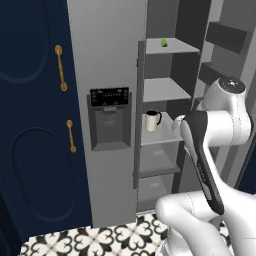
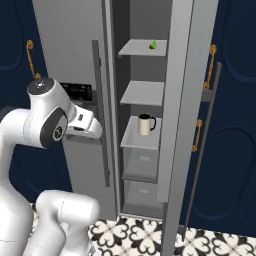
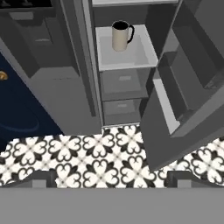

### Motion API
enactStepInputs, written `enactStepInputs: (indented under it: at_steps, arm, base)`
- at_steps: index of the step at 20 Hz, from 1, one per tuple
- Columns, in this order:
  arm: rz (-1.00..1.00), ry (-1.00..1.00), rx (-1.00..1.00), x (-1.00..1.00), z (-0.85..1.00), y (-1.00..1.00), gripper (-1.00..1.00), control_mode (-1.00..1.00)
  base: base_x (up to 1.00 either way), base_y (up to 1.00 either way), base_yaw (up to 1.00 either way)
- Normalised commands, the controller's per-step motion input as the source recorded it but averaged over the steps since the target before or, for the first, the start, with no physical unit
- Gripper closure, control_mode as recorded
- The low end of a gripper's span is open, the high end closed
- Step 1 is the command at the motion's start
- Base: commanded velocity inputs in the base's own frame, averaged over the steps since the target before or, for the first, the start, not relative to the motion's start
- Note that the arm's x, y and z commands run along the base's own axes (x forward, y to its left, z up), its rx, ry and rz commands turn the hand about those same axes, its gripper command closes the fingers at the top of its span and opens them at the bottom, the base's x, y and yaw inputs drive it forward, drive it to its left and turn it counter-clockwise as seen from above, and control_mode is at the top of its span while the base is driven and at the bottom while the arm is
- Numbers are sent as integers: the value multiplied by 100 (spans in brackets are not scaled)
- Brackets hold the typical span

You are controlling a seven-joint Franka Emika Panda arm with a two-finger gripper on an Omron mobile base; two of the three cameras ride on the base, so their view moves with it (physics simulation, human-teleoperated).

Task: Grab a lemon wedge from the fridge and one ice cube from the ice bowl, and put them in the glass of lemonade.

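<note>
Sitting on top fridge (image 1: 107, 60) shelf, lemon wedge (image 1: 163, 42); end effector (image 3: 109, 177) well below.

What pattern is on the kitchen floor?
Black-and-white floral tiles on the floor, clearest in the hand view.

No text can be read; the fridge (image 1: 107, 60) dispenser panel (image 1: 109, 97) shows only blurred light marks.

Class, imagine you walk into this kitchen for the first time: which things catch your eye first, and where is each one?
The tall grey steel fridge stands with its right door swung open, baring pale shelves. A small yellow-green lemon wedge sits alone on the top shelf, and a cream mug with a dark handle stands two shelves below. The bulky white robot arm rises in front, over the black-and-white patterned floor tiles.
</note>
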Motion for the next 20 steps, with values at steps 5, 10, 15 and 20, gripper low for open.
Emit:
enactStepInputs:
  at_steps: [5, 10, 15, 20]
  arm:
    - [-10, 0, 0, 21, 0, 0, -100, 100]
    - [0, 0, 0, 0, 0, 0, -100, 100]
    - [0, 0, 0, 0, 0, 0, -100, 100]
    - [0, 0, 0, 0, 0, 0, -100, 100]
  base:
    - [21, -2, -11]
    - [48, -1, -29]
    - [49, -9, -17]
    - [79, -22, -5]
